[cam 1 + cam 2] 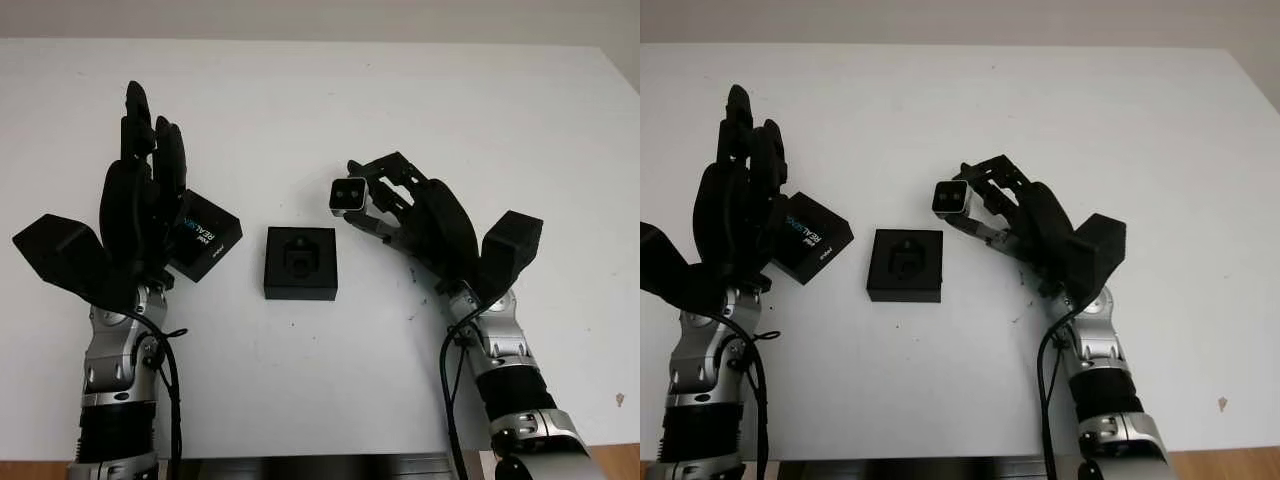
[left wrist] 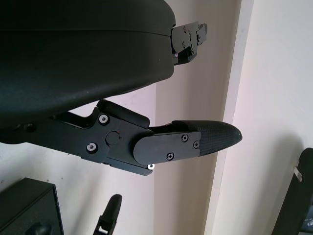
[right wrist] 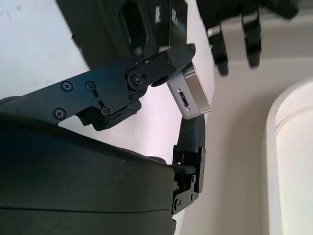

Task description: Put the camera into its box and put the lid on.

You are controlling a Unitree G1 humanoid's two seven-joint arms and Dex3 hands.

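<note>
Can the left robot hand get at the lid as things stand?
Probably yes. The left robot hand is open right beside the lid, which lies on the table with nothing on top of it; the right robot hand, holding the camera, is past the box.

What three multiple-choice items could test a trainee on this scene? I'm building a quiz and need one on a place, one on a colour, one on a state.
1. Where is the open box?
A. On the table between the two hands
B. In the left hand
C. On top of the lid

2. What colour is the camera body?
A. Red
B. Silver
C. Green

3. What is the right hand doing?
A. Holding nothing
B. Holding the lid
C. Holding the camera

Answers: 1 A, the box sits on the white table midway between the hands. 2 B, its metal casing is silver. 3 C, the fingers pinch the camera above the table; the lid lies by the left hand.
</note>
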